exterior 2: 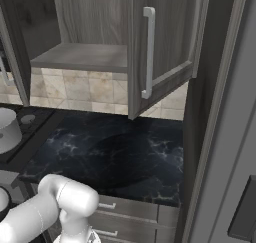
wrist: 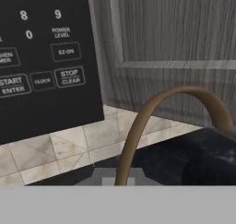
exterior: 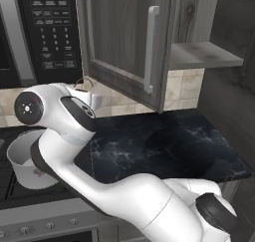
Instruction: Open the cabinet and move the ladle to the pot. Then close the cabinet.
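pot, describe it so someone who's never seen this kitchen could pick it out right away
Start at the black microwave up on the wall, then drop to the dark stove below it. The pot stands there, partly behind the white arm: a wide, light-grey metal cylinder with a pale inside, the one round vessel beside the black marble counter.

Both doors of the cabinet (exterior: pixel 124 37) stand swung outward over the bench (exterior: pixel 169 146), so the way to the shelf (exterior 2: pixel 80 57) runs between them — the left door (exterior: pixel 119 42) juts toward the microwave (exterior: pixel 47 29), the right door (exterior 2: pixel 160 42) hangs out near the tall dark panel (exterior 2: pixel 210 112) at the right. Under the shelf the dark marble top lies bare back to the tiled wall. The pot (exterior: pixel 27 159) sits open-mouthed on the stove at the left, with the robot's arm bent close over and beside it. In the hand view the ladle (wrist: pixel 152 121) arcs across, close before the microwave keypad and the left door.
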